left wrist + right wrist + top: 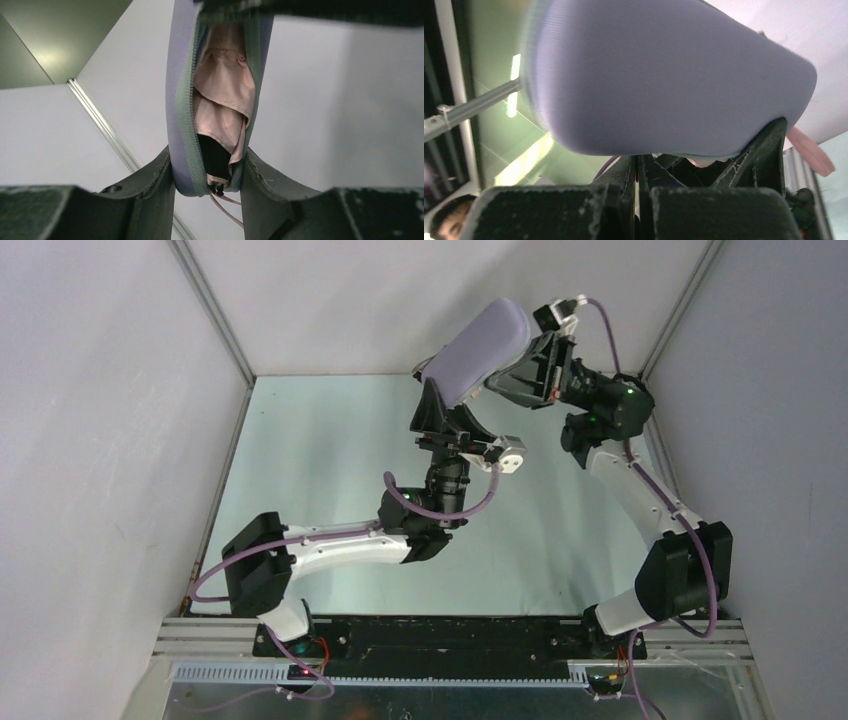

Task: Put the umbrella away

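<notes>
As L gripper [207,167] clamps 1 case [177,100]: 1 umbrella [222,95].

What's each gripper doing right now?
Left gripper: closed on the lilac case, umbrella inside.
Right gripper: closed, against the case; whether it pinches anything cannot be told.

The case [488,348] is soft lilac all over, with very thin lines in its cloth. Its zip [189,130] is grey-green. The umbrella [222,95] is pale pink on 1 side and black on the other. A thin pink cord [226,209] hangs by it. The table [320,440] is pale mint green. The walls [100,440] are light grey. The left arm [340,545] and right arm [630,485] are white and black, with purple cables [440,515].
</notes>
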